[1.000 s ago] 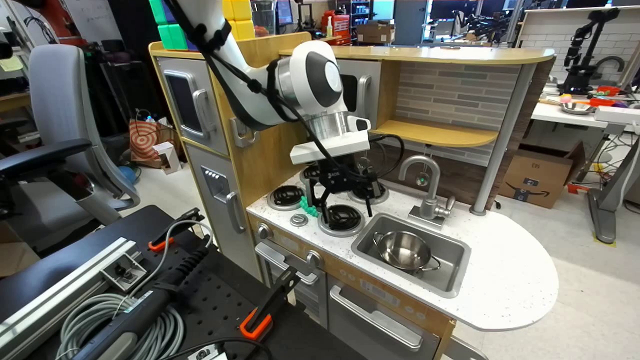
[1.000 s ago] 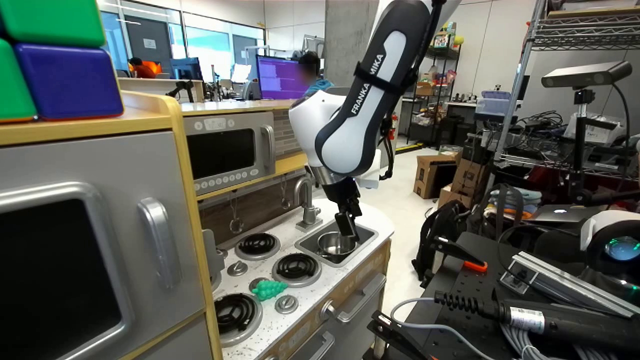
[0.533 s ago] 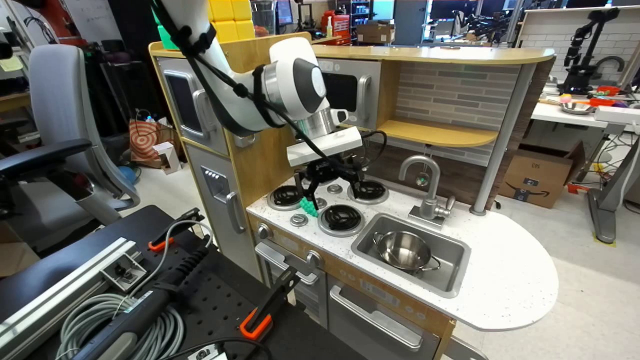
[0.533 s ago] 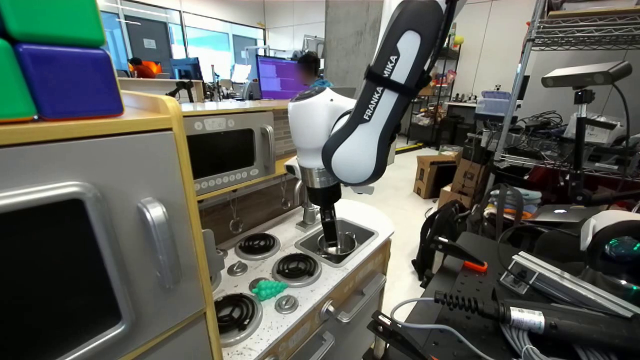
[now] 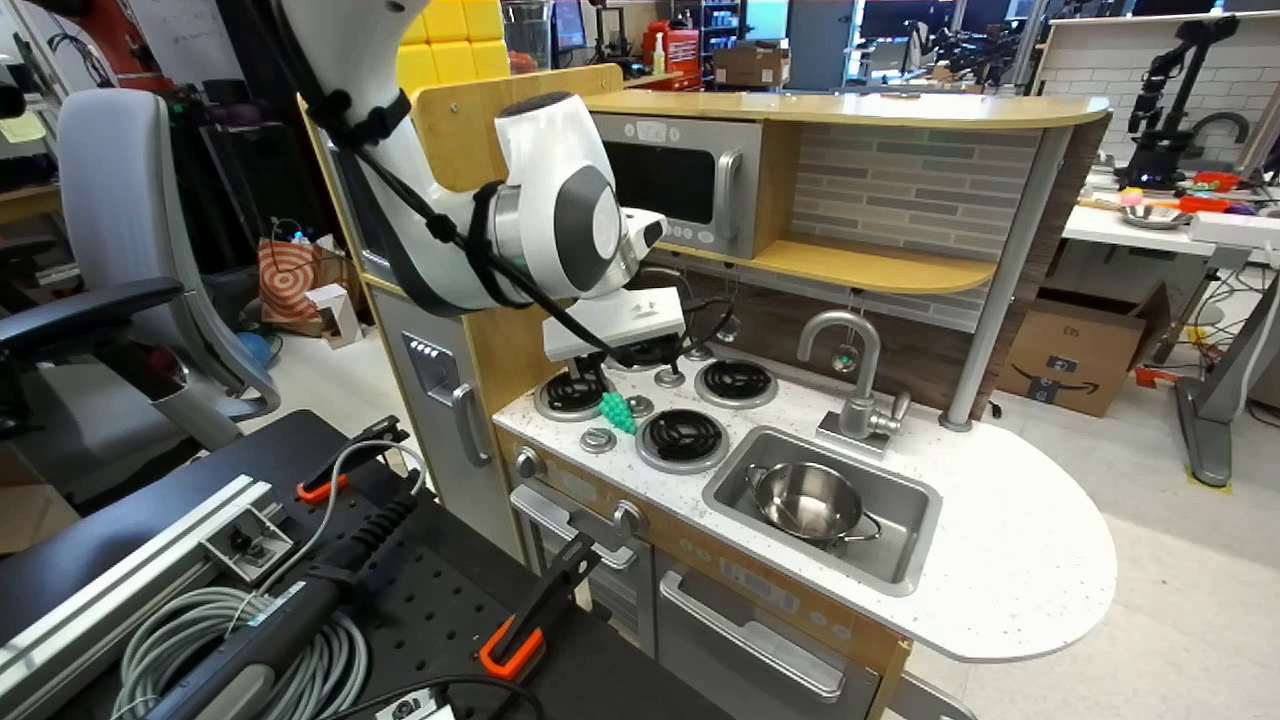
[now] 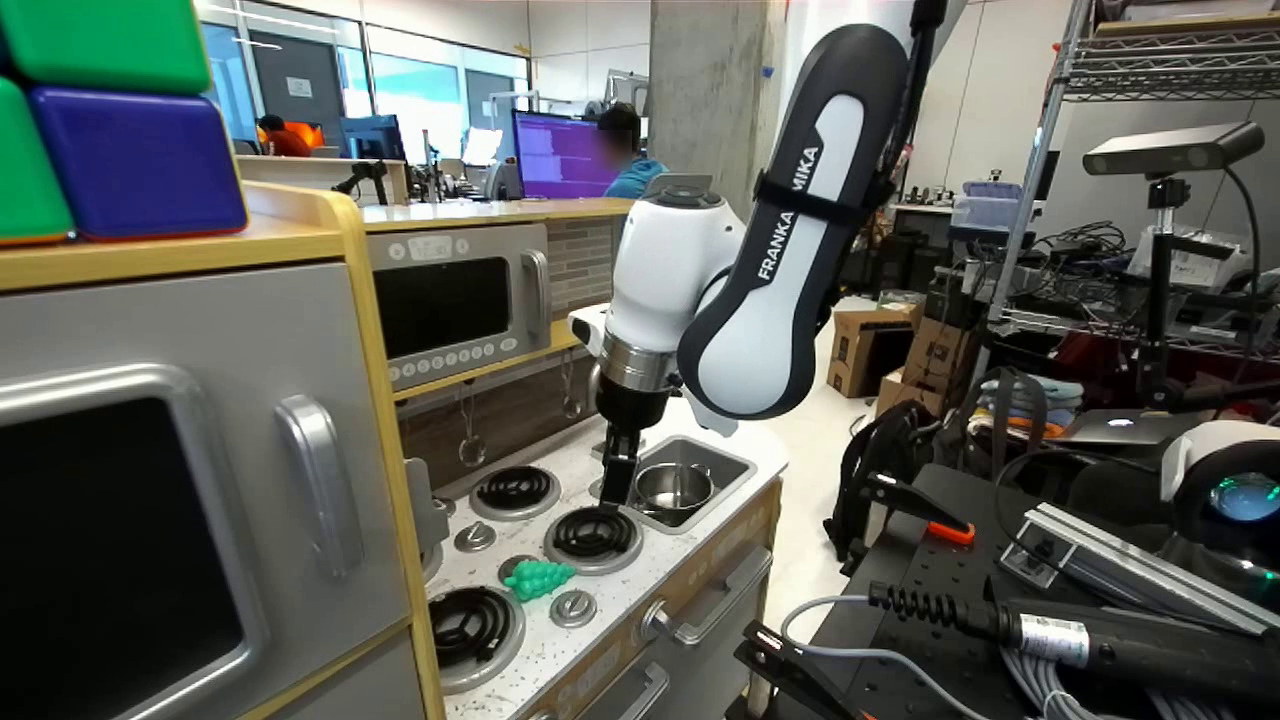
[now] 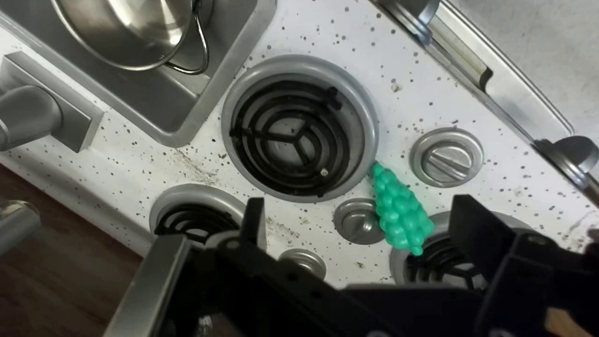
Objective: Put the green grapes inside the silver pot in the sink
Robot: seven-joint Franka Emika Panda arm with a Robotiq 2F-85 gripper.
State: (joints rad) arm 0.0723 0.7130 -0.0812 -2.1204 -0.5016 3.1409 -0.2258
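Note:
The green grapes (image 5: 617,411) lie on the white counter between the burners in both exterior views (image 6: 537,579). In the wrist view the grapes (image 7: 401,208) rest against a knob and the rim of a burner. My gripper (image 7: 359,206) is open and empty, with the grapes below and between its fingers, nearer the right finger. In an exterior view the gripper (image 6: 618,485) hangs above the counter near a burner, apart from the grapes. The silver pot (image 5: 808,500) stands upright in the grey sink (image 5: 918,540); it also shows in the wrist view (image 7: 131,32).
Burners (image 6: 592,538) and raised knobs (image 7: 447,158) surround the grapes. The faucet (image 5: 858,385) rises behind the sink. The microwave (image 6: 455,300) and shelf (image 5: 875,265) stand over the back of the counter. A tall cabinet (image 5: 525,345) borders the stove.
The arm and gripper have moved left in both exterior views, away from the pot toward the stove side, and the wrist has turned. The grapes and pot have not moved.

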